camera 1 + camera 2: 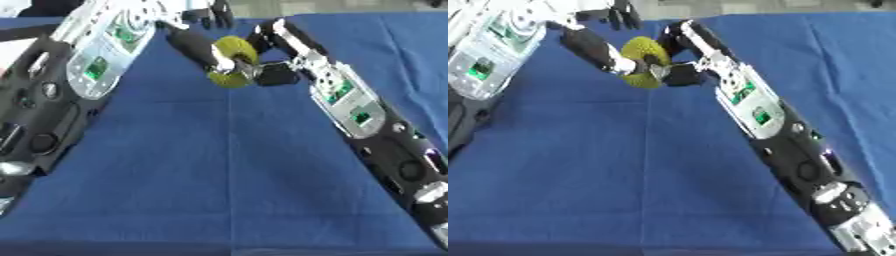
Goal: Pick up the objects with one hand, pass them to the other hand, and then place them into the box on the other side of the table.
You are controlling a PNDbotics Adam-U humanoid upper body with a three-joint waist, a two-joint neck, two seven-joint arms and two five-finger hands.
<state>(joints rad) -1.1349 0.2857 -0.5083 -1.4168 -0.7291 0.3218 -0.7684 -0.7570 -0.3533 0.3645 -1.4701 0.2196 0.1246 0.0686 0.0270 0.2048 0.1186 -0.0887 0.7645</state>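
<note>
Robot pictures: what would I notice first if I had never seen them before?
First you would spot the round yellow object, bright against the blue tablecloth, held up near the far middle of the table. The robot's right hand has its fingers curled round it, and the left hand meets it from the other side. Next come the two long black and silver arms slanting in from both sides.

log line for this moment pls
phase: handover | object: yellow round object held between both hands above blue tablecloth | left hand: on object | right hand: on object | box: unseen
</note>
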